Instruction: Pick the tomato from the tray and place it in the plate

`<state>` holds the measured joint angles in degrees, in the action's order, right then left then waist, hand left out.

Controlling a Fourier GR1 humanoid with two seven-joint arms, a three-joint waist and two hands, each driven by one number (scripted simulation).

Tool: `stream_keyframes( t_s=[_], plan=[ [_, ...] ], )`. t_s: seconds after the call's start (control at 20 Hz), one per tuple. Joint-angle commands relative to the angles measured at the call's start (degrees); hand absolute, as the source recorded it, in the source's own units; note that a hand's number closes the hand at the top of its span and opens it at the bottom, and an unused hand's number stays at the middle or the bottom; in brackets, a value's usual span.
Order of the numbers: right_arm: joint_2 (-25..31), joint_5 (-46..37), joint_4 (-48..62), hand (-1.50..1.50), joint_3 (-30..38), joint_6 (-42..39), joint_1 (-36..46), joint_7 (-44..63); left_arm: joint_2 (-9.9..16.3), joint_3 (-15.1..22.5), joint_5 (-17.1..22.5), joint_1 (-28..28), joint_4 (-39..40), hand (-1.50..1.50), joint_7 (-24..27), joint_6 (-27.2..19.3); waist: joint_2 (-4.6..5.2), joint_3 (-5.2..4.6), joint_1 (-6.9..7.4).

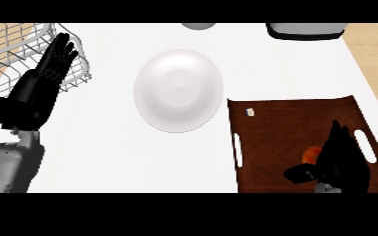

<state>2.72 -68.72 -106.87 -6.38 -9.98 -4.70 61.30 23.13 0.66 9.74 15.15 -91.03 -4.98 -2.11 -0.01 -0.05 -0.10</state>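
A white plate (pixel 179 90) lies in the middle of the white counter. To its right sits a dark brown tray (pixel 280 130) with white handles. On the tray an orange-red tomato (pixel 312 153) shows only as a small patch, mostly hidden by my right hand (pixel 341 160). That hand hovers over the tomato with straight fingers pointing away and the thumb out to the left; whether it touches the tomato cannot be seen. My left hand (pixel 52 65) rests open at the left edge, fingers up.
A white wire rack (pixel 44 42) stands at the back left behind my left hand. A dark appliance with a light top (pixel 306 30) sits at the back right, and a grey round object (pixel 198 25) at the back centre. A small tag (pixel 250 112) lies on the tray.
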Motion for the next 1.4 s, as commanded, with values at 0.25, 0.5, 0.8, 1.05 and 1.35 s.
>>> stream_keyframes(
  t_s=[0.25, 0.5, 0.8, 1.05, 1.35],
  plan=[
    [-0.90, 1.57, 7.13, -1.50, 5.44, 0.87, -0.57, -1.26, -0.52, -1.90, -1.59, -1.01, -4.63, 0.00, -3.78, 0.97, -0.05, 0.07, 0.23],
    [-2.67, 1.88, 10.94, -1.50, 4.59, -0.42, 3.31, 0.77, -3.30, -2.42, -3.36, 1.96, 2.64, 0.00, -0.33, 2.04, 0.07, 0.04, -0.03],
    [-1.80, 1.19, 18.26, -1.50, 8.16, 5.02, 0.95, -3.76, -3.33, -3.70, -3.24, 0.13, -3.96, 0.00, -4.38, 3.11, -0.01, 0.06, 0.16],
    [1.53, -3.74, 19.04, 1.50, 6.81, 14.31, 1.91, -10.36, -3.92, -3.68, -3.68, -1.57, -2.55, 0.00, -1.00, 4.38, 0.01, 0.06, 0.28],
    [4.87, -11.82, 15.77, 1.50, 5.31, 15.90, 2.17, -7.88, -5.01, -3.45, -4.35, -0.31, -2.64, 0.00, -2.32, 3.96, 0.00, 0.04, 0.00]
  ],
)
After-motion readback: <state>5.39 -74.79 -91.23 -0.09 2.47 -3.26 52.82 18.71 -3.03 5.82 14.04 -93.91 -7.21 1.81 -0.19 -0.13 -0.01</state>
